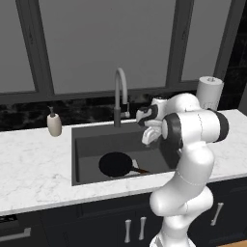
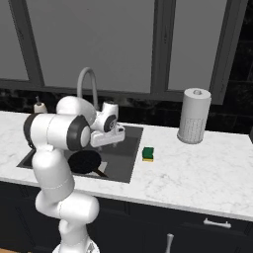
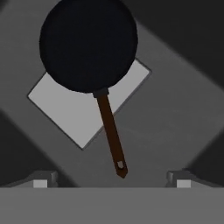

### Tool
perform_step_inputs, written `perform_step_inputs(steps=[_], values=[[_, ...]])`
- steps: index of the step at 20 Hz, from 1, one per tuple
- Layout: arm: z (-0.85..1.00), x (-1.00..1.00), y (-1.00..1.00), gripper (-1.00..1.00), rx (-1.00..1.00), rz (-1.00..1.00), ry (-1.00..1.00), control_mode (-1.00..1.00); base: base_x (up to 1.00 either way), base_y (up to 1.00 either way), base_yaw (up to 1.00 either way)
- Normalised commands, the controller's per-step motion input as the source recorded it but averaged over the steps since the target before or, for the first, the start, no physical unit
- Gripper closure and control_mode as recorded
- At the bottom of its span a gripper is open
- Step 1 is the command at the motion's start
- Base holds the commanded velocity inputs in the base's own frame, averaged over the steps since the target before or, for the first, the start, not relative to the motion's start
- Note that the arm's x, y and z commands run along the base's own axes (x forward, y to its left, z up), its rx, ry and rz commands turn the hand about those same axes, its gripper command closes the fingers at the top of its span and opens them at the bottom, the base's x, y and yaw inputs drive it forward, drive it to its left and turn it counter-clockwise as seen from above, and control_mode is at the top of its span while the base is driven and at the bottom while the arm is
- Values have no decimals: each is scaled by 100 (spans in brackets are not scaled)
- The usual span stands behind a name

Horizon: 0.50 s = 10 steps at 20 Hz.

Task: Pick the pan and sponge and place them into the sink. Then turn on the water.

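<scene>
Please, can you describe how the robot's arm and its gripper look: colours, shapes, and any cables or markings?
The arm is made of glossy white, rounded segments, with dark bands at the joints. The hand is white with black parts, and the gripper ends in two small finger tips, dark grey with a pale square patch on each. No cables, logos or markings can be made out.

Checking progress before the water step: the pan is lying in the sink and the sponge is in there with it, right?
Not quite. The pan does lie in the sink, but the sponge is on the counter beside the basin, as the right base view shows.
</scene>
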Motion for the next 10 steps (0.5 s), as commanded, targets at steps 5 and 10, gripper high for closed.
perform_step_inputs(steps=[5, 10], values=[[0, 0, 0, -100, -1, -2, 0, -100, 0, 0, 0], [1, 0, -33, -100, -2, -13, 0, -100, 0, 0, 0]])
